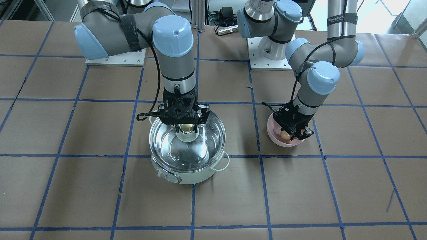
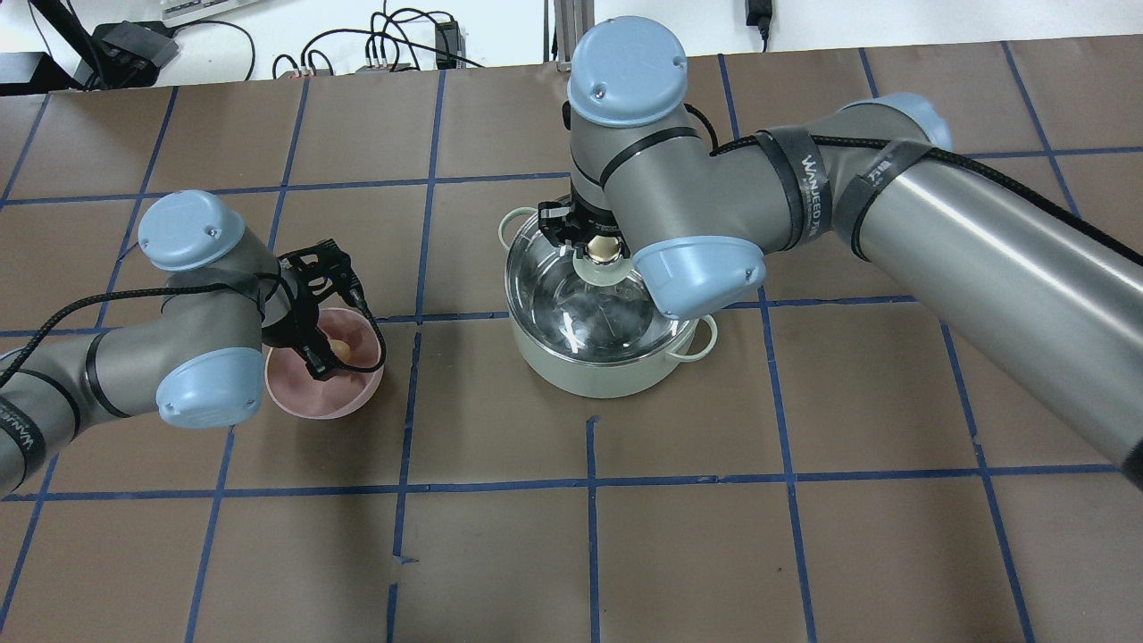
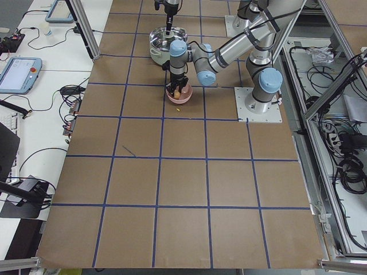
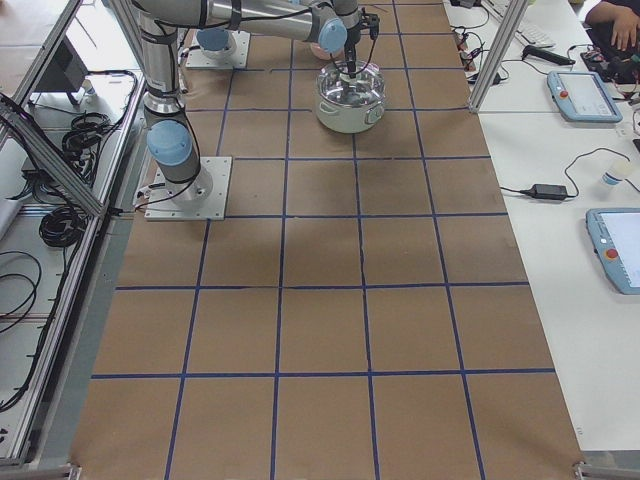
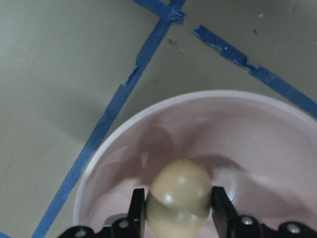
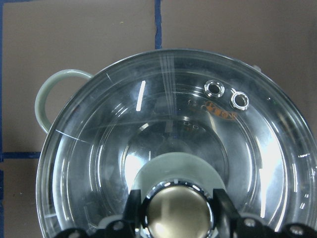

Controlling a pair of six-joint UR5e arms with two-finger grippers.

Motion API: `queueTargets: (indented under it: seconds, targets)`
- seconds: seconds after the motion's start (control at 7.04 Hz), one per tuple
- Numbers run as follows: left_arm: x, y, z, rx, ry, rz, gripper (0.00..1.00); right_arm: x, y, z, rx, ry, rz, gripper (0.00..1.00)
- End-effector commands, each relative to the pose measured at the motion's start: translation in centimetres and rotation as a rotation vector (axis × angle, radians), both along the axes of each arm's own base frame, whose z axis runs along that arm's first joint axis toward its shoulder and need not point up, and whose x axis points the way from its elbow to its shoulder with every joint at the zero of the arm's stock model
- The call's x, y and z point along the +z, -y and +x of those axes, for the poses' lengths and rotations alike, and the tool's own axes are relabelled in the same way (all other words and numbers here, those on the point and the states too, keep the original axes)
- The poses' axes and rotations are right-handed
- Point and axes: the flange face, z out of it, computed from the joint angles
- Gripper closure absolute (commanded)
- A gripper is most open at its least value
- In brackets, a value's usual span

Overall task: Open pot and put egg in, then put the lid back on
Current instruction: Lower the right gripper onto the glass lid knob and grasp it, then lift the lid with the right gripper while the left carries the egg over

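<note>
The brown bench (image 1: 300, 200), gridded with blue tape lines (image 1: 260, 156), carries everything. The biggest piece on it is the mint-green pot (image 1: 186, 176), standing near the middle with its control dial turned away from the robot. The glass lid (image 1: 195, 151) covers the pot's mouth, and from where I stand I can't tell whether it rests on the rim or sits a hair above it.

The right end effector (image 6: 176, 210) comes straight down over the lid's centre. Its two fingers (image 6: 132, 208) are closing on either side of the cream-gold knob (image 6: 176, 215), so it doesn't have the lid gripped yet. The two little metal vents (image 6: 226, 94) sit off to one side of the glass, clear of the fingers.

Well apart from the pot, on the robot's left side, is the pink bowl (image 2: 326, 393). The left end effector (image 5: 178, 210) reaches down inside it, closed on the egg (image 5: 179, 196), one finger (image 5: 136, 210) touching each flank. The egg is low in the bowl, below the rim, and the bowl's wall rises around the fingers. Whether it touches the bowl's floor I can't tell.
</note>
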Motion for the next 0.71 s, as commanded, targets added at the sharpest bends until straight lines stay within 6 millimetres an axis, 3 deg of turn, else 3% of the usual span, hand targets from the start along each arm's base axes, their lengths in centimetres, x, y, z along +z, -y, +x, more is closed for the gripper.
queueTargets:
  seconds: [0.0, 0.57]
  targets:
    - [2.8, 1.1, 0.0, 0.036, -0.007, 0.025, 0.91, 1.0, 0.4, -1.2, -0.005, -0.025, -0.018, 0.66]
    - [8.5, 1.7, 0.0, 0.181, -0.019, 0.039, 0.91, 7.6, 1.8, -4.4, -0.065, -0.028, 0.012, 0.69]
